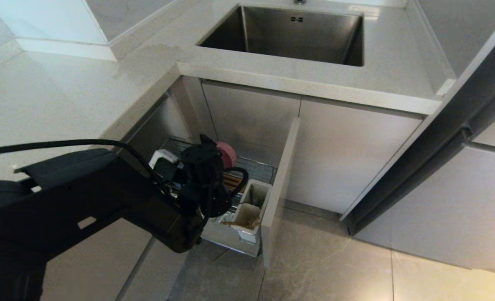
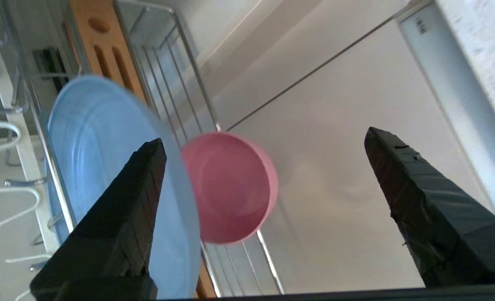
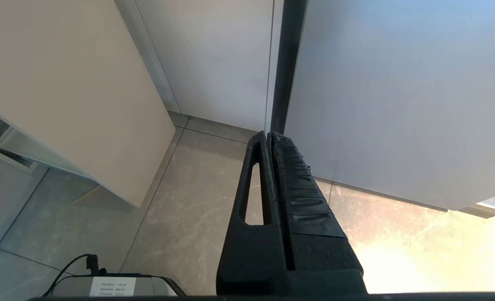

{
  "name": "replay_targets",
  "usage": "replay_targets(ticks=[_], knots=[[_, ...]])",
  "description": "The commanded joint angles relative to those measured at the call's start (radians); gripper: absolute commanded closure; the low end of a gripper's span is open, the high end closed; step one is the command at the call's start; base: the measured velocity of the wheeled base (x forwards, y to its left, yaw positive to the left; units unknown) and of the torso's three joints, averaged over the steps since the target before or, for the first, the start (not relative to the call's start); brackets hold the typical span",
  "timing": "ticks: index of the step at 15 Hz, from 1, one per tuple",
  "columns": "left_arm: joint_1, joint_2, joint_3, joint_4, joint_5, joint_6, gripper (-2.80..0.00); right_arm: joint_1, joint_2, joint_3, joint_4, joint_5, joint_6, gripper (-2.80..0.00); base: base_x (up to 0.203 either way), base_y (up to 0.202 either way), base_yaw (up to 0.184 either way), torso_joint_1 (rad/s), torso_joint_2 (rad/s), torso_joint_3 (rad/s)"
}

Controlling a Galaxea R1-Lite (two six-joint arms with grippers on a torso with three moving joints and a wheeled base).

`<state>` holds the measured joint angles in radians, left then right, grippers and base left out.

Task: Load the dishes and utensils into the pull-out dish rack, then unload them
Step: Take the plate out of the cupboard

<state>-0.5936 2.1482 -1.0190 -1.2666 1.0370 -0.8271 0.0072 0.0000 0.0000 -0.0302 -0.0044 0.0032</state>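
One plate (image 2: pixel 101 138) and one bowl (image 2: pixel 230 188) stand on edge in the rack (image 1: pixel 253 167), which is pulled out below the counter at about 6 o'clock from the sink (image 1: pixel 289 35). The plate is light blue, round, flat and matte, with faint concentric rings; the bowl is pink, smaller and round, its hollow facing the left wrist camera. The bowl sits just beside the plate, at its 3 o'clock in the left wrist view. The rack is chrome wire with one slotted wooden strip (image 2: pixel 105 50), several white prongs (image 2: pixel 9 133) and two white cup (image 1: pixel 251 205) compartments beside its beige front panel (image 1: pixel 278 188); something light wooden lies in the nearer one. The left gripper (image 2: pixel 264 146) hovers over the dishes, jaws spread wide, holding nothing. The right gripper (image 3: pixel 270 140) hangs over the floor (image 3: pixel 180 200), fingers pressed together, empty.
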Motion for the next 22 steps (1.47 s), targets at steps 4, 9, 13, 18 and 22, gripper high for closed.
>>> replay_targets(ticks=[4,9,13,18,22], knots=[[-0.008,-0.053,0.013,-0.006,0.017,0.017,-2.8,0.0,0.0,0.009,0.0,0.0,0.0,0.0,0.0,0.0,0.0,0.0,0.0,0.0],[-0.029,-0.173,0.02,0.074,0.029,0.042,-2.8,0.0,0.0,0.008,0.0,0.0,0.0,0.0,0.0,0.0,0.0,0.0,0.0,0.0],[-0.047,-0.28,0.019,0.187,0.033,0.043,0.0,0.0,0.0,0.008,0.0,0.0,0.0,0.0,0.0,0.0,0.0,0.0,0.0,0.0],[-0.08,-0.444,0.011,0.347,0.029,0.061,0.0,0.0,0.0,0.008,0.0,0.0,0.0,0.0,0.0,0.0,0.0,0.0,0.0,0.0],[-0.103,-0.604,0.008,0.406,-0.007,0.26,0.0,0.0,0.0,0.008,0.0,0.0,0.0,0.0,0.0,0.0,0.0,0.0,0.0,0.0]])
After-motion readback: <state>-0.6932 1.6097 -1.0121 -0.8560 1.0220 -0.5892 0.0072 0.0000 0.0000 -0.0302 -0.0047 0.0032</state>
